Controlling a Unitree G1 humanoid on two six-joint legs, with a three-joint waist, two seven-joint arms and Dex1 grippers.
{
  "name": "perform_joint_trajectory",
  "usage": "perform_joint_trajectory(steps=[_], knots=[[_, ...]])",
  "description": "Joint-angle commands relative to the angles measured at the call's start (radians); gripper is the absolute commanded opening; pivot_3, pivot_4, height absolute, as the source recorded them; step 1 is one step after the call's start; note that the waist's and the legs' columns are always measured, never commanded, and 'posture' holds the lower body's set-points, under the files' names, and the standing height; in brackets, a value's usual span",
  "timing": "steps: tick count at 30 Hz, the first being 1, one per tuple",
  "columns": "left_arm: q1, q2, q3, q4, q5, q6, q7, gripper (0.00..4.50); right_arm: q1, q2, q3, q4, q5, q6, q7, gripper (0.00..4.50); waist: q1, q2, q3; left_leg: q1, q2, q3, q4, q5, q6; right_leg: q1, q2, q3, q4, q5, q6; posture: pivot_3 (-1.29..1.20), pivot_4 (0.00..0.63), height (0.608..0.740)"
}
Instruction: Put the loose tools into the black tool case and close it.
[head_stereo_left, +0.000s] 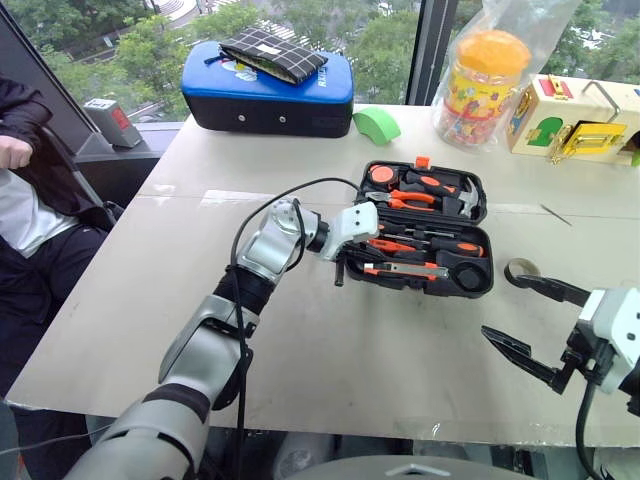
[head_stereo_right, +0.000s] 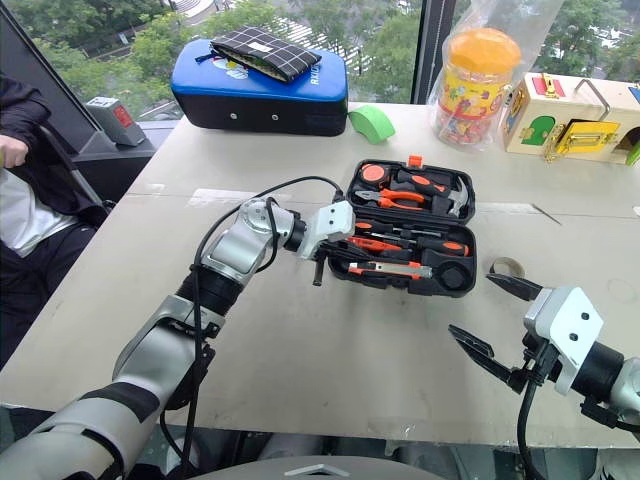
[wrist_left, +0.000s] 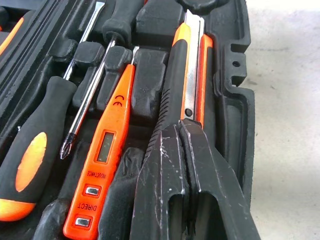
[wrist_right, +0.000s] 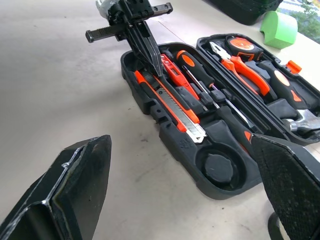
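Two halves of the black tool case (head_stereo_left: 470, 285) lie open flat on the desk (head_stereo_left: 330, 350), near its middle and toward the right. The half nearer the robot holds a black-and-orange-handled screwdriver (wrist_left: 30, 155), a thin all-orange screwdriver (wrist_left: 102, 155) and the orange-and-black utility knife (wrist_right: 172, 105), each seated in a moulded slot. A second screwdriver (wrist_left: 107, 27) lies alongside them with only its black handle and shaft in view. A round recess (wrist_right: 217, 169) at the right end of that half holds no tool. The far half carries orange-handled pliers (head_stereo_left: 412, 199) and a steel-headed hammer (wrist_right: 300, 120), and a small orange latch (head_stereo_left: 422, 162) sits on its far edge.

The left gripper (head_stereo_left: 340, 275) has its fingers pressed together, with nothing between them. Its tips rest at the left end of the case's near half, against the black end of the utility knife, as the left wrist view shows.

The right gripper (head_stereo_left: 525, 315) hovers over the desk's near right edge, its fingers spread wide apart and holding nothing, well clear of the case. A small tape roll (head_stereo_left: 522, 270) lies loose on the desk just right of the case, beyond the right gripper.

At the far side of the desk stand a blue padded case (head_stereo_left: 268, 95) with a checked pouch (head_stereo_left: 272, 52) on top, a green object (head_stereo_left: 377, 124), a jar with an orange lid (head_stereo_left: 482, 85) and a wooden latch box (head_stereo_left: 575, 120). A seated person (head_stereo_left: 25, 190) is at the left edge.
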Motion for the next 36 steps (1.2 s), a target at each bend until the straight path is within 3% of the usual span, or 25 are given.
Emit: perform_joint_trajectory(steps=[1, 9, 13, 16, 19, 21, 24, 28, 34, 35, 36], knots=[[-0.013, -0.044, -0.03, 0.083, 0.037, 0.091, 0.061, 0.02, 0.006, -0.003, -0.018, -0.03, 0.024, 0.005, -0.003, 4.5, 0.003, 0.0, 0.0, 0.0, 0.0, 0.0, 0.0, 0.0, 0.0, 0.001, 0.0, 0.0, 0.0, 0.0, 0.0, 0.0, 0.15, 0.74], [-0.049, -0.144, 0.021, 0.134, -0.02, 0.13, 0.109, 0.02, -0.014, -0.006, -0.047, -0.025, 0.043, 0.069, -0.059, 4.5, -0.001, 0.0, 0.0, -0.001, -0.001, -0.002, 0.0, 0.0, 0.0, 0.0, -0.001, -0.002, 0.0, 0.0, 0.001, 0.0, 0.15, 0.74], [0.019, -0.139, 0.102, -0.113, -0.181, 0.143, 0.009, 0.02, -0.084, -0.039, -0.026, -0.016, -0.008, 0.188, -0.181, 4.5, -0.002, 0.0, 0.001, -0.004, -0.001, -0.003, -0.001, 0.0, 0.0, -0.002, -0.002, -0.003, -0.001, -0.001, 0.002, 0.0, 0.15, 0.74], [0.079, -0.117, 0.136, -0.322, -0.278, 0.254, 0.003, 0.02, -0.187, -0.086, -0.02, 0.059, 0.012, 0.281, -0.216, 4.5, -0.003, 0.0, 0.001, -0.014, -0.001, -0.002, 0.0, 0.001, -0.002, -0.012, -0.003, -0.002, -0.001, -0.001, 0.001, 0.0, 0.15, 0.74], [0.14, -0.066, 0.177, -0.536, -0.401, 0.401, 0.001, 0.79, -0.316, -0.189, 0.072, 0.154, -0.014, 0.398, -0.226, 4.5, -0.022, 0.002, 0.0, -0.015, -0.001, 0.0, 0.001, 0.003, -0.005, -0.015, -0.003, 0.001, 0.0, -0.001, 0.001, 0.0, 0.15, 0.74], [0.172, -0.042, 0.186, -0.635, -0.435, 0.452, 0.037, 1.53, -0.385, -0.231, 0.129, 0.238, -0.007, 0.449, -0.204, 4.5, -0.025, 0.002, 0.0, -0.014, 0.0, 0.0, -0.001, 0.002, -0.003, -0.015, -0.002, 0.001, 0.0, -0.001, 0.001, 0.0, 0.15, 0.74], [0.228, 0.031, 0.213, -0.785, -0.503, 0.536, 0.064, 2.88, -0.531, -0.282, 0.279, 0.381, -0.05, 0.486, -0.176, 3.33, -0.032, 0.003, 0.0, -0.014, 0.002, -0.001, -0.001, 0.0, -0.001, -0.014, 0.0, 0.001, 0.0, -0.001, 0.001, 0.0, 0.15, 0.74], [0.282, 0.096, 0.239, -0.895, -0.559, 0.576, 0.117, 2.88, -0.703, -0.299, 0.441, 0.535, -0.102, 0.521, -0.138, 3.33, -0.028, 0.004, 0.002, -0.014, 0.002, 0.0, -0.001, 0.0, -0.001, -0.014, -0.001, 0.001, -0.001, -0.001, 0.001, 0.0, 0.15, 0.74], [0.331, 0.144, 0.258, -0.956, -0.59, 0.573, 0.194, 2.88, -0.833, -0.305, 0.598, 0.69, -0.173, 0.524, -0.057, 3.33, -0.019, 0.004, 0.002, -0.015, 0.001, 0.0, -0.001, 0.002, -0.004, -0.014, -0.002, 0.001, -0.002, -0.001, 0.001, 0.0, 0.15, 0.74], [0.336, 0.149, 0.261, -0.962, -0.595, 0.574, 0.207, 2.94, -0.846, -0.303, 0.613, 0.711, -0.178, 0.529, -0.043, 2.78, -0.018, 0.004, 0.002, -0.015, 0.001, 0.0, -0.001, 0.003, -0.004, -0.015, -0.002, 0.0, -0.002, -0.001, 0.001, 0.0, 0.15, 0.74], [0.34, 0.153, 0.263, -0.966, -0.598, 0.575, 0.22, 2.94, -0.854, -0.304, 0.625, 0.723, -0.185, 0.529, -0.029, 2.53, -0.017, 0.004, 0.002, -0.016, 0.001, 0.0, -0.001, 0.003, -0.004, -0.015, -0.002, 0.0, -0.002, -0.001, 0.001, 0.0, 0.15, 0.74]])
